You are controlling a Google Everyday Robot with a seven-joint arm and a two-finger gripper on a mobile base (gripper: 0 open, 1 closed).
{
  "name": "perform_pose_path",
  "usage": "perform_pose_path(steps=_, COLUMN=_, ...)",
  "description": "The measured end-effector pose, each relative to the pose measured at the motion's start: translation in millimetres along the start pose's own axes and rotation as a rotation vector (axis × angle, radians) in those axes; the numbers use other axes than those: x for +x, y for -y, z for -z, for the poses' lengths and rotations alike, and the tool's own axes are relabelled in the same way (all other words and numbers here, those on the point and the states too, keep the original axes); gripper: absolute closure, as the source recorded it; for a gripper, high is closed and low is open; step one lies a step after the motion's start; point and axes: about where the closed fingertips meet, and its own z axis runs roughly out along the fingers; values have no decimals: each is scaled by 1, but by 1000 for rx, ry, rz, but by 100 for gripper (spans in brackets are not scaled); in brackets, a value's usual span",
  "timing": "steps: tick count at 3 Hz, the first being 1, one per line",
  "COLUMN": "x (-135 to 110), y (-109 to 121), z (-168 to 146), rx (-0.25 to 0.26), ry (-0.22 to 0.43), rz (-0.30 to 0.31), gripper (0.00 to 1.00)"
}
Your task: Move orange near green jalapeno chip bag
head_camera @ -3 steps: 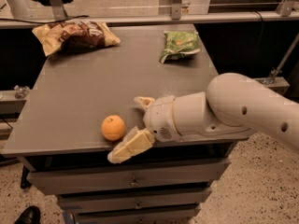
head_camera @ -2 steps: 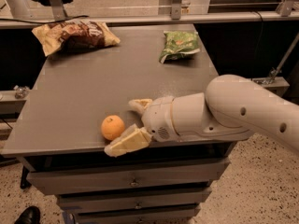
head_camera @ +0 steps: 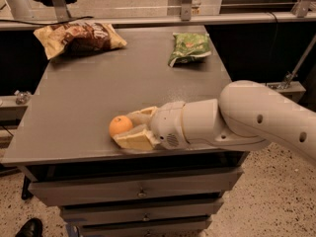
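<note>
The orange (head_camera: 120, 125) sits near the front edge of the grey table (head_camera: 98, 88), left of centre. My gripper (head_camera: 127, 129) reaches in from the right and its two tan fingers (head_camera: 134, 139) are closing on the orange from behind and in front. The green jalapeno chip bag (head_camera: 189, 48) lies flat at the far right of the table, well away from the orange and the gripper.
A larger brown-and-tan snack bag (head_camera: 79, 36) lies at the far left corner of the table. Drawers (head_camera: 140, 192) run below the table front. A metal rail (head_camera: 158, 19) crosses behind the table. My white arm (head_camera: 247, 117) overhangs the right front corner.
The gripper has stayed almost in place at the orange and its fingers have narrowed onto it. The orange now sits slightly higher in view than before.
</note>
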Motion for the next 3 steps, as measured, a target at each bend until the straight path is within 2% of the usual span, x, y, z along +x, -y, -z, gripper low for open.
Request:
perform_pose_path(steps=1, x=0, y=1, z=3, rx=9, ry=4, rz=-13, gripper=87)
perform_pose_path(steps=2, x=3, y=13, z=22, rx=52, ry=-12, rz=-13, gripper=100)
perform_pose_path(steps=3, x=7, y=47, z=71, rx=145, ry=-78, rz=17, gripper=100)
